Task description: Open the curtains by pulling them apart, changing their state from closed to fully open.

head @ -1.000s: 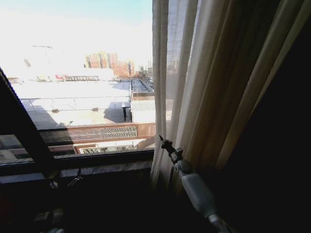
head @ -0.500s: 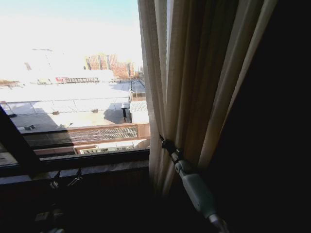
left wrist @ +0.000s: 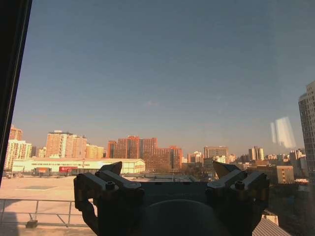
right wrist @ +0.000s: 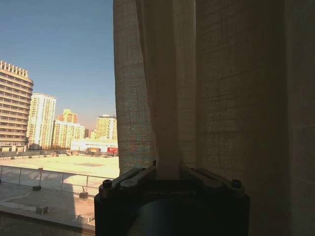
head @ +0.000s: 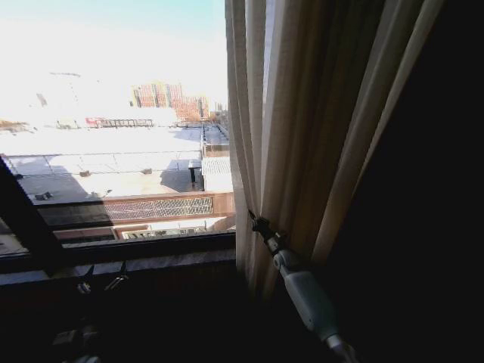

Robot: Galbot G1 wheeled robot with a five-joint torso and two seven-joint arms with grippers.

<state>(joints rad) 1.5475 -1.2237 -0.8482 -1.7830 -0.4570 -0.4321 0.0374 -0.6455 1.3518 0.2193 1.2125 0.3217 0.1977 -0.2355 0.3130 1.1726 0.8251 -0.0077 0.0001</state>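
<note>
The curtains (head: pixel 302 128) hang bunched in cream pleats right of the bare window glass, their free edge near the picture's middle. My right gripper (head: pixel 258 224) reaches up from the lower right and is shut on a fold near that edge. In the right wrist view the right gripper (right wrist: pixel 167 171) pinches a narrow pleat of the curtains (right wrist: pixel 226 98), which rises straight from between the closed fingers (right wrist: pixel 130 179). My left gripper (left wrist: pixel 170 173) is open and faces the window glass, with nothing between its fingers (left wrist: pixel 106 181).
Black shadow fills the far right beyond the sheer fabric. The window sill (head: pixel 128 261) runs below the glass, with a slanted dark window post (head: pixel 26 219) at the left. Rooftops and city buildings (head: pixel 162 94) lie outside.
The sheer folds by my right gripper have bunched tighter. The curtain's edge went left, then part-way back right. The window post sits farther left than a second ago, so the camera moved a little.
</note>
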